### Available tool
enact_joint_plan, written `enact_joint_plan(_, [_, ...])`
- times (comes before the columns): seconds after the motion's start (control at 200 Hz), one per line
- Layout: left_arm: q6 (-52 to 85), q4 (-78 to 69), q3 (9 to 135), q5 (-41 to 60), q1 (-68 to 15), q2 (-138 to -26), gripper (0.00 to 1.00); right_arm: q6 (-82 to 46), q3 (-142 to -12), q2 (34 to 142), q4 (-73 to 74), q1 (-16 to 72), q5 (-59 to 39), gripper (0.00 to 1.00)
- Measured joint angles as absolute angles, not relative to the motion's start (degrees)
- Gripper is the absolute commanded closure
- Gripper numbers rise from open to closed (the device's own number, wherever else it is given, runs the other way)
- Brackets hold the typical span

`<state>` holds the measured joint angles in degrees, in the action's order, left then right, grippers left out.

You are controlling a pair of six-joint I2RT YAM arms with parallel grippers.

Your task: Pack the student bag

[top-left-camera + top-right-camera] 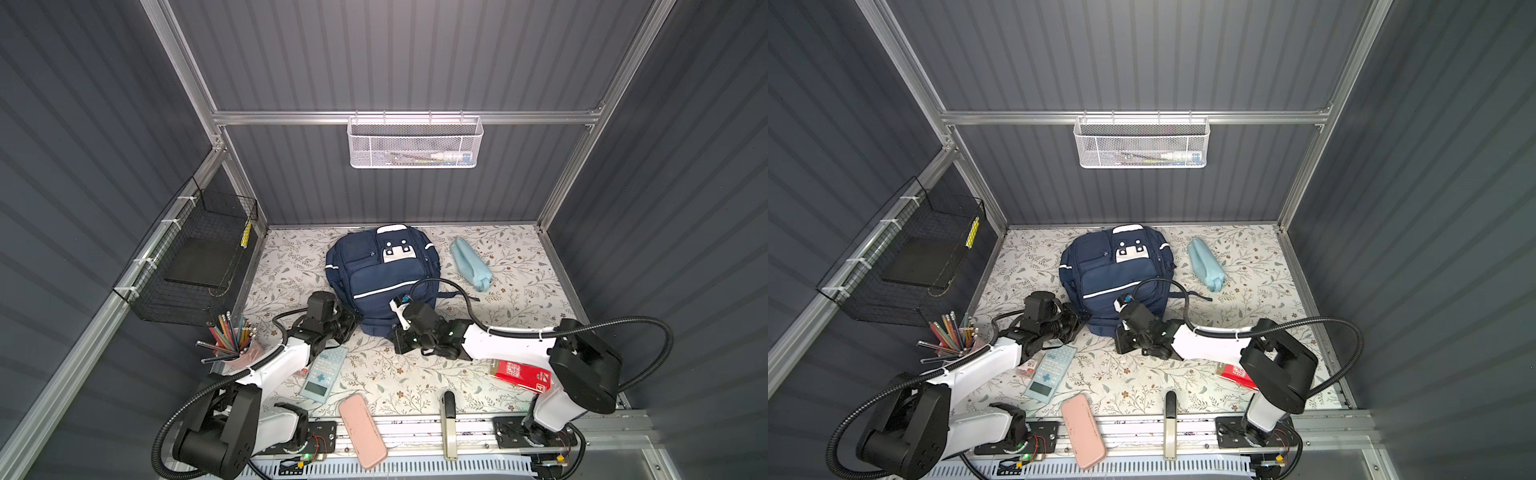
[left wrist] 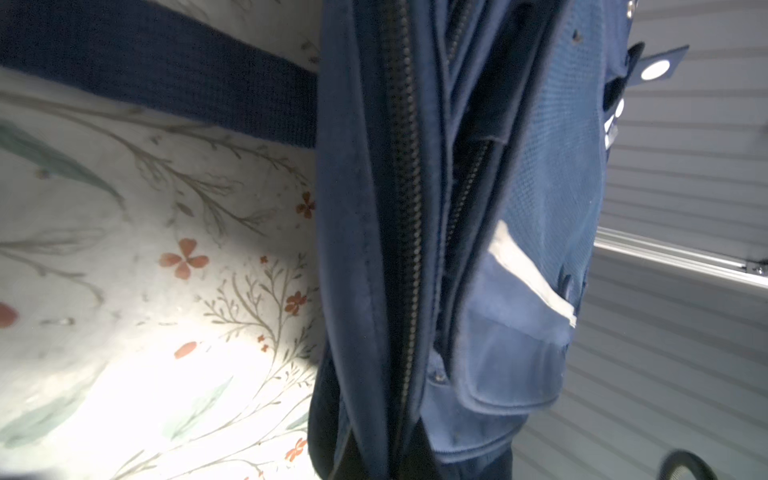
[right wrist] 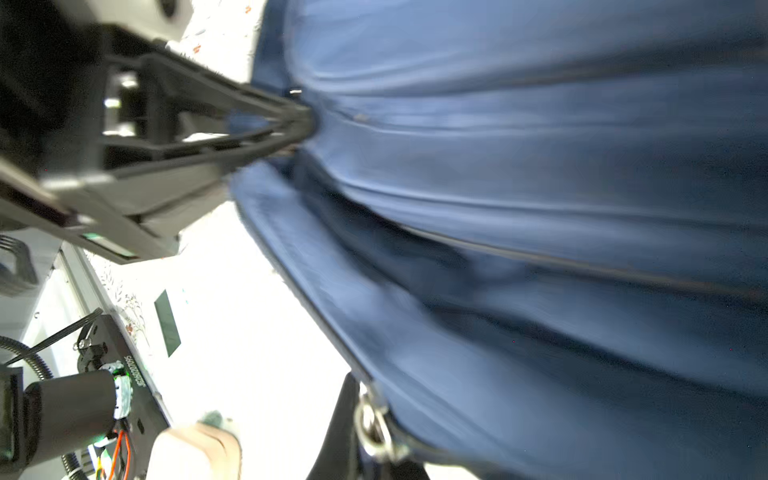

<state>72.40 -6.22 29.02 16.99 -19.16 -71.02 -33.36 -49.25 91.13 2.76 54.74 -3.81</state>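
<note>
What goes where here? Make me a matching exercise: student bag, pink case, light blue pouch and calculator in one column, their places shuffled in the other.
Things:
1. student bag
2. pink case
3. light blue pouch
4. calculator

Places:
A. at the very front, lying across the metal rail
B. right of the bag, toward the back
C. front left, near the pencil cup
D. middle, close to the back wall

Pairs: 1-D, 2-A, 3-B, 4-C
</note>
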Motion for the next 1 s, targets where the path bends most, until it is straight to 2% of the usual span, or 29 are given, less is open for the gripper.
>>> enact_joint_plan(0.3, [71.4,-6.3,30.6,21.0,-18.5,-70.9,1.00,-25.9,-47.5,87.8,-0.8,39.7,-16.2,1.00])
enact_joint_plan(0.465, [70.8,-6.2,31.6,21.7,-18.3,-70.3,1.00,-21.7,-52.4,89.4,-6.0,36.9,-18.8,1.00])
enact_joint_plan(0.63, [69.8,-5.8,32.0,22.0,-18.2,-70.1,1.00,-20.5,-51.8,89.8,-6.0,35.3,-21.7,1.00])
enact_joint_plan(0.775, [68.7,-4.7,32.5,22.6,-16.5,-71.6,1.00,-22.4,-52.2,89.2,-7.8,39.9,-17.5,1.00])
enact_joint_plan(0.81, [68.2,-4.0,32.9,22.5,-15.6,-72.3,0.89,-23.7,-52.4,89.3,-8.4,42.2,-15.5,1.00])
enact_joint_plan(0.861, [67.5,-2.8,33.6,22.2,-14.1,-73.4,0.59,-26.0,-53.1,89.6,-9.0,46.1,-12.4,1.00])
enact_joint_plan(0.901, [67.0,-2.1,34.2,21.4,-13.1,-74.0,0.40,-27.7,-54.4,90.4,-9.5,48.7,-10.3,1.00])
enact_joint_plan(0.956, [66.3,-1.2,34.7,20.2,-12.1,-74.0,0.24,-30.1,-56.9,92.4,-10.0,51.6,-8.0,1.00])
enact_joint_plan(1.001, [66.2,-1.0,34.8,19.1,-11.5,-73.6,0.20,-32.0,-59.7,94.6,-10.1,53.6,-6.5,1.00])
